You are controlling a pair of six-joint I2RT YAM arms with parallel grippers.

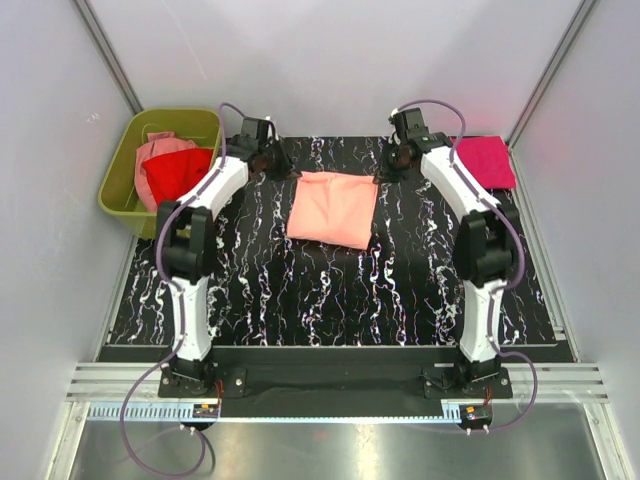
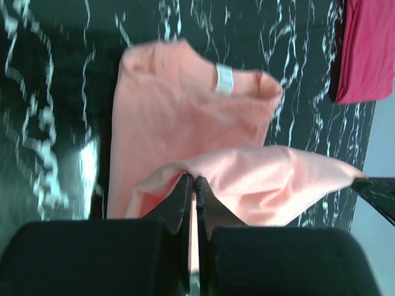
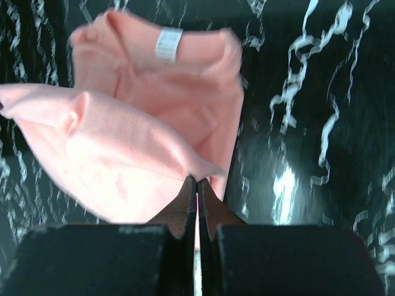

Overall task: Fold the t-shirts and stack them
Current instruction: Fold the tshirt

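My left claw (image 2: 191, 180) and right claw (image 3: 196, 180) each clamp a lifted corner of the salmon t-shirt (image 1: 333, 208), which lies on the counter (image 1: 300, 300) right of the bin (image 1: 113, 185), so I can fold it over.

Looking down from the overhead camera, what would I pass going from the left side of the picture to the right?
olive-green bin with a red t-shirt inside → left gripper, pinching the cloth → salmon-peach t-shirt → right gripper, pinching it too → magenta-pink t-shirt
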